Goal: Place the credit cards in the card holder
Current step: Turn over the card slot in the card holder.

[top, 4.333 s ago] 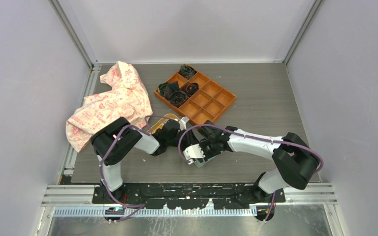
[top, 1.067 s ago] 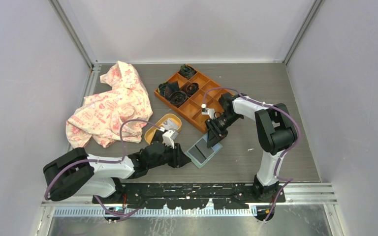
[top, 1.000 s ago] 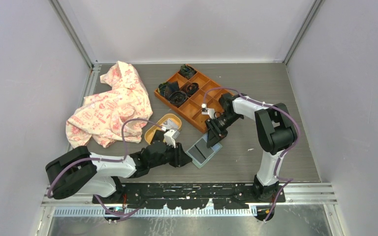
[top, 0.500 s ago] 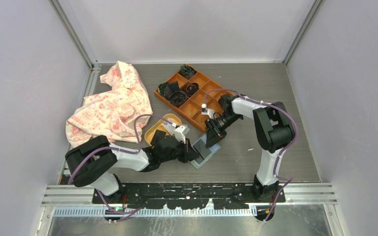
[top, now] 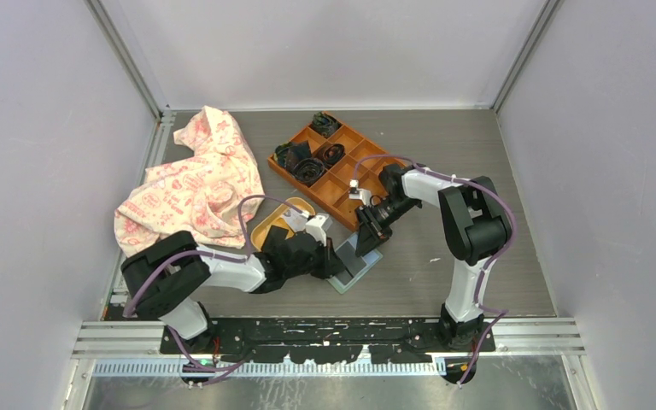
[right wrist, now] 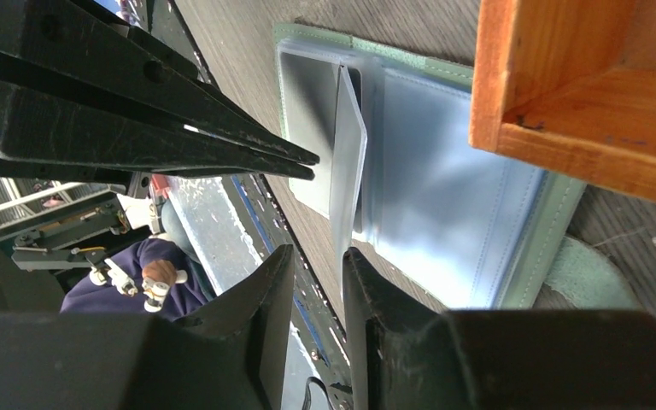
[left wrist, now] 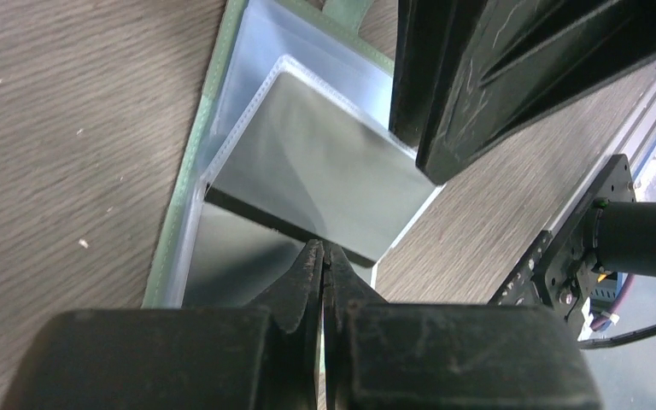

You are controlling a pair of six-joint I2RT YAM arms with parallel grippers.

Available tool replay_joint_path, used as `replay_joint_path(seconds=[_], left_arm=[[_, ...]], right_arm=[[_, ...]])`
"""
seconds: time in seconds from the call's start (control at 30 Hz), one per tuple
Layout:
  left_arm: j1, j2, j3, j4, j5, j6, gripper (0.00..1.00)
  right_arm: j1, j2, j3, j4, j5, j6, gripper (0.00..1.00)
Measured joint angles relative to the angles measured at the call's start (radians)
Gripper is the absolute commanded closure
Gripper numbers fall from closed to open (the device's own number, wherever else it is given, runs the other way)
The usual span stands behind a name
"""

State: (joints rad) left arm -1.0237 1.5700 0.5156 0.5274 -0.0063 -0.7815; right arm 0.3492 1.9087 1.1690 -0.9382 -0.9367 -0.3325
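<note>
The card holder [top: 364, 254] lies open on the table, sage-green rim [left wrist: 190, 207] and blue lining [right wrist: 453, 205] showing. A pale grey credit card [left wrist: 329, 166] sits in a clear sleeve flap that stands on edge [right wrist: 348, 149]. My left gripper [left wrist: 322, 248] is shut, its tips touching the lower edge of that card, with nothing visible between them. It reaches in from the left [top: 338, 262]. My right gripper [right wrist: 319, 250] is open a little at the holder's far side [top: 366, 229], the flap's edge next to one fingertip. A black card shows in the yellow dish.
An orange compartment tray [top: 367, 175] with dark items stands just behind the holder, its corner [right wrist: 581, 94] close to my right gripper. A yellow oval dish [top: 266, 229] lies by my left arm. A patterned cloth [top: 192, 179] is heaped at the back left.
My left arm is back at the card holder, and its jaws have shut. The right gripper has stayed at the holder's far edge, its jaws a little wider.
</note>
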Motion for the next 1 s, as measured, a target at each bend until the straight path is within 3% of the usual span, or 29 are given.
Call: replay_joint_path(seconds=[0.37, 1.0], left_arm=[[0.0, 0.064, 0.067, -0.011, 0.0, 0.005, 1.0], [0.0, 0.012, 0.05, -0.086, 0.0, 0.001, 1.0]], right_arm=[[-0.001, 0.01, 0.0, 0.003, -0.007, 0.0, 0.64], [-0.003, 0.011, 0.0, 0.003, -0.029, 0.0, 0.64]])
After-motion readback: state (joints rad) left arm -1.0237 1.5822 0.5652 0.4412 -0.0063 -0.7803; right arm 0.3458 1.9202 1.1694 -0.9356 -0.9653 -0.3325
